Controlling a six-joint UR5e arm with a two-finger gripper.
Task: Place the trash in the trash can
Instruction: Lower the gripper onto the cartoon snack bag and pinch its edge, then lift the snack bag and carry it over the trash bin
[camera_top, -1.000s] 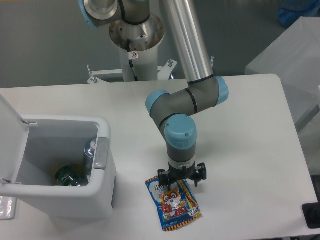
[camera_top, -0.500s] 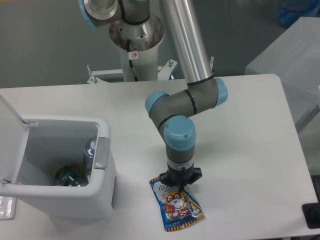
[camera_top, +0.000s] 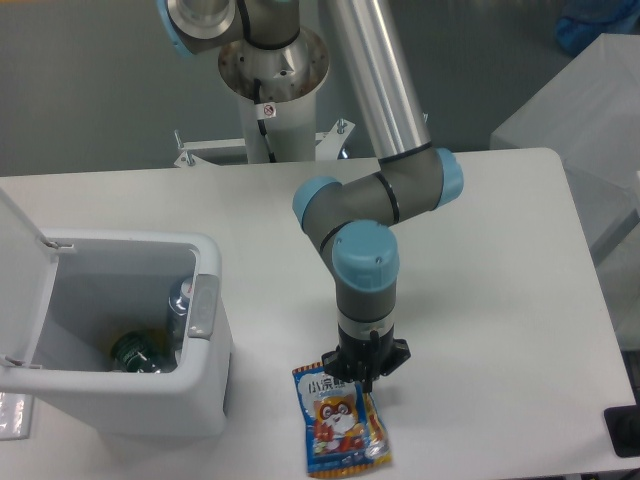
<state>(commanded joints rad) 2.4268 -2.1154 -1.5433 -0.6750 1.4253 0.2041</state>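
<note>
The trash can is a white boxy bin at the table's front left, its lid swung open to the left and a grey tab on its right rim. Inside it lies the clear plastic bottle with a green label. The blue-and-orange snack packet, printed with a cartoon animal, is near the table's front edge, right of the bin. My gripper points straight down with its fingers shut on the packet's upper right edge. I cannot tell whether the packet still touches the table.
The arm's white pedestal stands behind the table's far edge. A small black object sits at the table's front right corner. A pale covered surface lies beyond the table's right side.
The gripper's fingers, spread over the packet a second ago, have shut on its top edge. The packet has since swung and shifted slightly left, now hanging more upright under the gripper.
</note>
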